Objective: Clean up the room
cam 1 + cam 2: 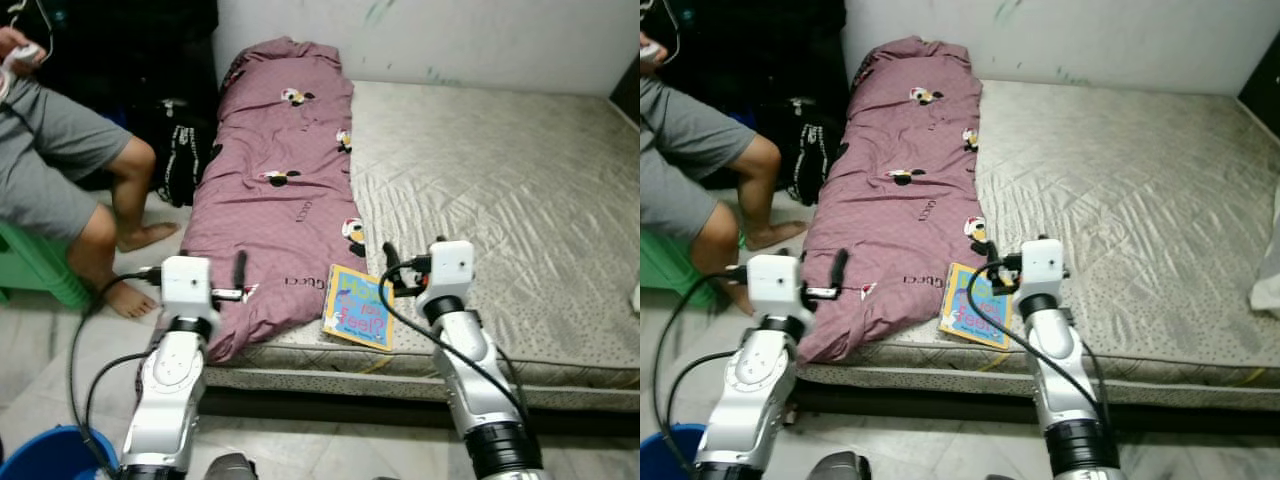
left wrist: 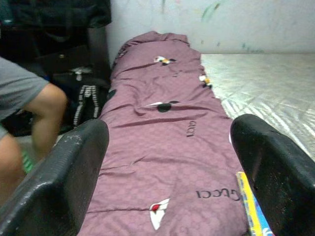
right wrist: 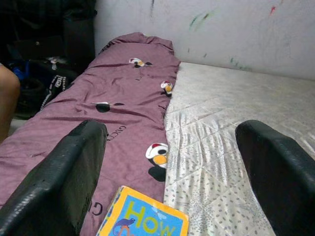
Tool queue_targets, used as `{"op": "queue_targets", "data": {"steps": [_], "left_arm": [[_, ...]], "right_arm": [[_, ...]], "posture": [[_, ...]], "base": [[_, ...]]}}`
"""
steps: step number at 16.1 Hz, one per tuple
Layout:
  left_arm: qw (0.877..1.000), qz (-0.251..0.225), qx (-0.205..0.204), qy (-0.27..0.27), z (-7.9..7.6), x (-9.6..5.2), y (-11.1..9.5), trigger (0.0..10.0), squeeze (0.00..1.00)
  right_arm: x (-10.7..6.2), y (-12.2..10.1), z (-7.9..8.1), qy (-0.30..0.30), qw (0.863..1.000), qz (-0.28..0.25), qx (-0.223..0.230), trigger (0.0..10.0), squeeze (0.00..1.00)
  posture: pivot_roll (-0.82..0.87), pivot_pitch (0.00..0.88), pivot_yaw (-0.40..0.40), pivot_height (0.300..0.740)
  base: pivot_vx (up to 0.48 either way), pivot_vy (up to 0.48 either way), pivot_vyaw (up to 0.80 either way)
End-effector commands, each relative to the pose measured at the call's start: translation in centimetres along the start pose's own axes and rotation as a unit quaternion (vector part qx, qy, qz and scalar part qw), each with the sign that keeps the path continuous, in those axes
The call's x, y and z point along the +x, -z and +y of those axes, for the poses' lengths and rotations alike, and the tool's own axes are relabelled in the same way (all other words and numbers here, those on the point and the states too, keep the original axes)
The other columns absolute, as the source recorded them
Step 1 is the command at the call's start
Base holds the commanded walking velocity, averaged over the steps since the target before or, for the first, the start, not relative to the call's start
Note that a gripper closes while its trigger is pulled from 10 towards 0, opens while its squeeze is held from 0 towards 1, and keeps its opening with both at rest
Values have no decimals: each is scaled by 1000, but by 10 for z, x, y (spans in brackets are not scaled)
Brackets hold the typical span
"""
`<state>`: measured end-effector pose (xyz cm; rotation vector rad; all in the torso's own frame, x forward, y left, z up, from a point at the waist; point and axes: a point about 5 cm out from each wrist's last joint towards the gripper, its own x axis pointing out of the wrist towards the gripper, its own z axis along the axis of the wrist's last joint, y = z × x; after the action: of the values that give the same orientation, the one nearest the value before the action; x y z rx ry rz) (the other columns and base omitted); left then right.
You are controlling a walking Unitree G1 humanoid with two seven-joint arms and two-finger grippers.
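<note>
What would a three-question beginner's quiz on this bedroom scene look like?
1. True or false: the book lies near the mattress front edge, beside the purple blanket.
2. The right gripper is: A) open above the book, B) shut on the book.
3. What does the left gripper hover over?

Key: 1 true. 2 A. 3 the purple blanket.
</note>
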<state>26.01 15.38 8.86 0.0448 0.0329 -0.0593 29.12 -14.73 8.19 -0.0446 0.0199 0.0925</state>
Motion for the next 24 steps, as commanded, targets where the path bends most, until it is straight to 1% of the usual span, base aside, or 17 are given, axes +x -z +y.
{"op": "queue_targets", "data": {"steps": [1,3,6,8,11,14,17,19,21,24], "left_arm": [[1000,-2,2,7,0,1,-2,10000,0],[1000,-4,0,8,2,1,-4,10000,0],[1000,-5,-2,16,1,-1,-4,10000,0],[1000,-2,-3,26,-1,-1,-2,10000,0],[999,-1,-5,41,-6,2,-3,10000,0],[999,-3,-4,41,-5,4,-4,10000,0],[999,1,-3,35,-4,1,-2,10000,0],[999,-3,-15,45,-6,-1,-2,10000,0],[999,3,-13,44,-7,-3,-1,10000,0],[999,9,-13,52,-11,0,0,10000,0]], "right_arm": [[-1,-2,-2,4,1000,-3,0,10000,0],[0,-2,0,3,1000,-2,-1,10000,0],[1,-3,1,-1,1000,-3,-3,10000,0],[3,-4,2,-1,1000,-5,-3,10000,0],[3,-5,1,1,1000,-8,-3,10000,0],[1,-4,-1,1,1000,-7,-6,10000,0],[2,-4,1,-1,1000,-5,-6,10000,0],[1,-4,1,-1,1000,-5,-6,10000,0],[1,-4,1,1,1000,-4,-7,10000,0],[-2,-3,-2,10,1000,0,-4,10000,0]], "posture": [[-1,0,-13,740],[4,0,-15,740],[8,0,-13,740],[3,0,-4,740],[-4,0,-3,740],[0,0,-14,740],[1,0,-18,740],[-1,0,-20,740],[-6,0,-18,740],[-14,0,-15,740]], "base": [[0,0,0],[0,0,0],[281,0,0],[298,0,0],[313,0,0],[335,0,0],[315,0,0],[141,0,0],[428,0,0],[0,0,-173]]}}
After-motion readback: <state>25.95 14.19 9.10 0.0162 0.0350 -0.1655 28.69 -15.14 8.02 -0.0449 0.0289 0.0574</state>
